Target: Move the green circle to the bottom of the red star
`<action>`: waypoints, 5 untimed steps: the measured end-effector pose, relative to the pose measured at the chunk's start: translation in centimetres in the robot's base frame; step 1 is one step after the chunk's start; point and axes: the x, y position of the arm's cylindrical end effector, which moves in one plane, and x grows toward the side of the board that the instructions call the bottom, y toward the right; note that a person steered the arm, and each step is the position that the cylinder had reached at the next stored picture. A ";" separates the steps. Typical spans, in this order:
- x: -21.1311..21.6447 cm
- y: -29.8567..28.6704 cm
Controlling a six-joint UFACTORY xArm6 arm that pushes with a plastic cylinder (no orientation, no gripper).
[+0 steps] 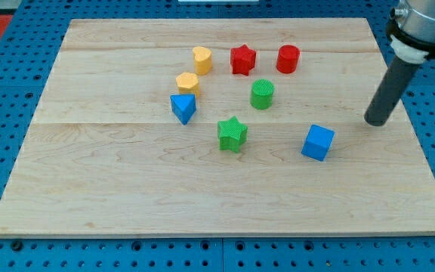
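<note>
The green circle (262, 94) stands on the wooden board, just below and slightly right of the red star (242, 59), with a small gap between them. My tip (376, 122) rests on the board near the view's right edge, far to the right of the green circle and up and right of the blue cube (318, 142). The tip touches no block.
A red cylinder (288, 58) sits right of the red star. A yellow heart-like block (202, 59) and a yellow hexagon (187, 82) sit to its left. A blue triangle (183, 107) and a green star (232, 134) lie lower. The board's right edge (421, 143) is close to my tip.
</note>
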 end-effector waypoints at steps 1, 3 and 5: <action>-1.9 -3.4; -4.0 -10.0; -5.3 -14.3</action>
